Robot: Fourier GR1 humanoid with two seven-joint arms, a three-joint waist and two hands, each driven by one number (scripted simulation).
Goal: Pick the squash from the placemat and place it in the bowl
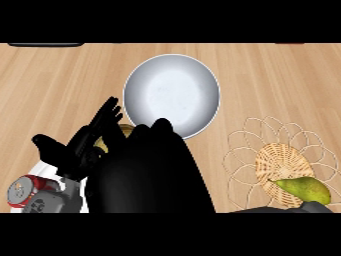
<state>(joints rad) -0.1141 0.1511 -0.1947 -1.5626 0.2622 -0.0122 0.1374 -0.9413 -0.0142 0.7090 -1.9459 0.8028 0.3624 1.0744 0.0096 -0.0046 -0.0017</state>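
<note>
Squash point(306, 189): green-yellow, pear-shaped, lying on woven wicker placemat point(280, 167) w/ wire-loop edge, long axis roughly left-right, narrow end pointing left. Glossy white round bowl point(171, 95) up-left, well apart. Left robot hand point(84, 142) open, fingers straight, over wood-grain tabletop point(40, 90). Right robot hand in centre foreground.

Squash point(306, 189) partly cut off, bottom.

A wooden counter point(47, 85) carries a dark object point(46, 44) cut off at its far edge.
</note>
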